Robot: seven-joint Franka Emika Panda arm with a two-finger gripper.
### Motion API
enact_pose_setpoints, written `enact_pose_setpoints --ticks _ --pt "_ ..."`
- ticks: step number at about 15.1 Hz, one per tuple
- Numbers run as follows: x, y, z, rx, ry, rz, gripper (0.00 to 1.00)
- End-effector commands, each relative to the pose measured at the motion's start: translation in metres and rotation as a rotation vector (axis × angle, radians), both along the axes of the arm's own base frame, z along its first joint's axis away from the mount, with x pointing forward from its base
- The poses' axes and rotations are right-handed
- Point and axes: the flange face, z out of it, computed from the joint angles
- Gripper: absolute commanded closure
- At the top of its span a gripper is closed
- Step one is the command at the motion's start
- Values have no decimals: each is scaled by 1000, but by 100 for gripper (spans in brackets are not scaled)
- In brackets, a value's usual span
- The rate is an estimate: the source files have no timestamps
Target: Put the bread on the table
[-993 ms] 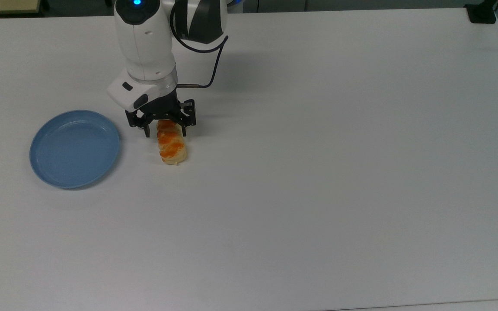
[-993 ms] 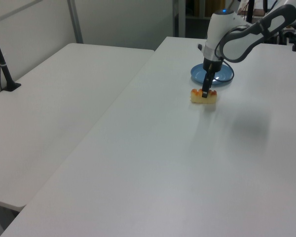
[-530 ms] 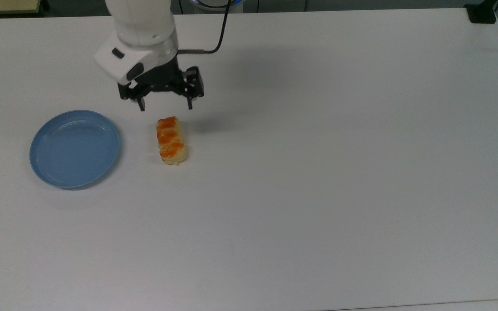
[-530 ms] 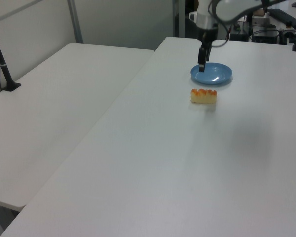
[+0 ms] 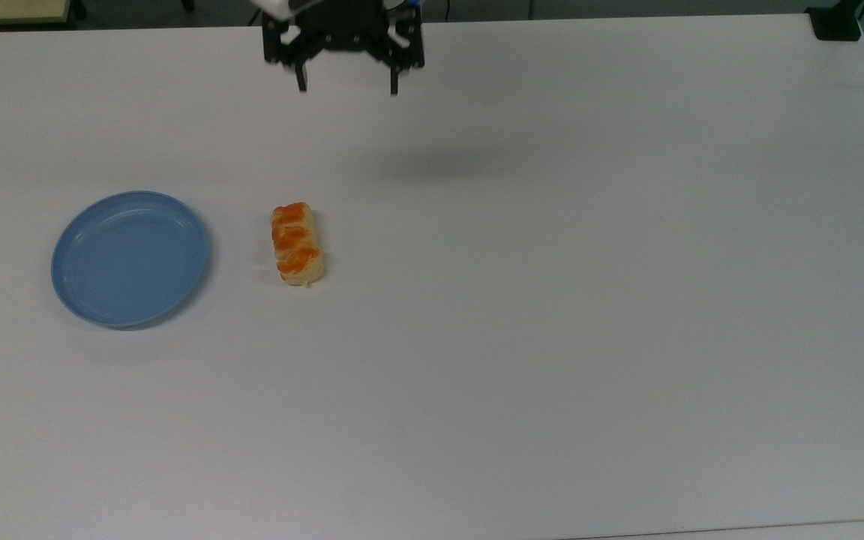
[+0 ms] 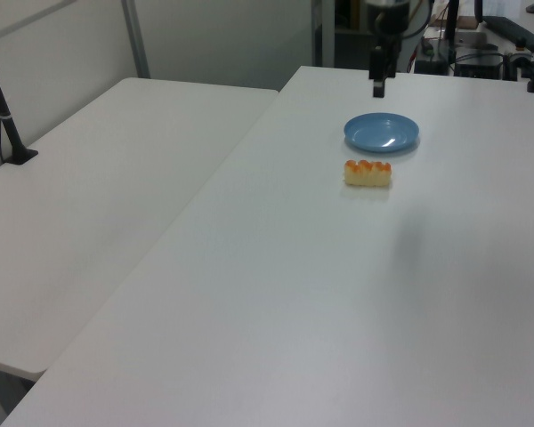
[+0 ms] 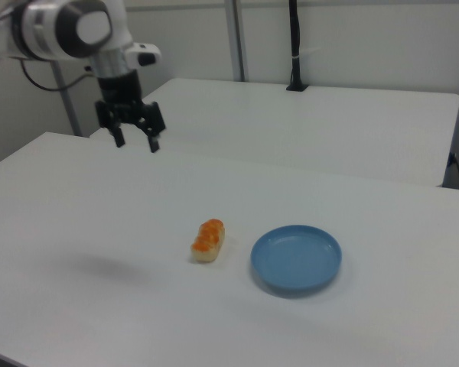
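Observation:
The bread (image 5: 297,244), a small pale-tan bun with orange glazed patches, lies flat on the white table (image 5: 552,300), a short way to the right of the blue plate in the top view. It also shows in the left view (image 6: 368,173) and the right view (image 7: 207,239). My gripper (image 5: 346,88) hangs high above the table's far edge, well away from the bread, fingers spread open with nothing between them. The right view has the gripper (image 7: 135,144) up and to the bread's left.
A round blue plate (image 5: 130,257) lies empty on the table beside the bread. A second white table (image 6: 98,205) stands next to this one. A black post (image 6: 4,116) rises from that second table.
The gripper, which stood open around the bread's far end a second ago, has lifted off and risen up and back toward the table's far edge. The bread stays put.

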Motion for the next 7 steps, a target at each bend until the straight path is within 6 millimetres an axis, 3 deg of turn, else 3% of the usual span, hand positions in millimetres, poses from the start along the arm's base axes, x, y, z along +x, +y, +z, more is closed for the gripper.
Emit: enact_pose_setpoints --ticks 1,7 --pt "-32 -3 30 4 18 -28 0" --pt "-35 -17 37 8 9 -51 0"
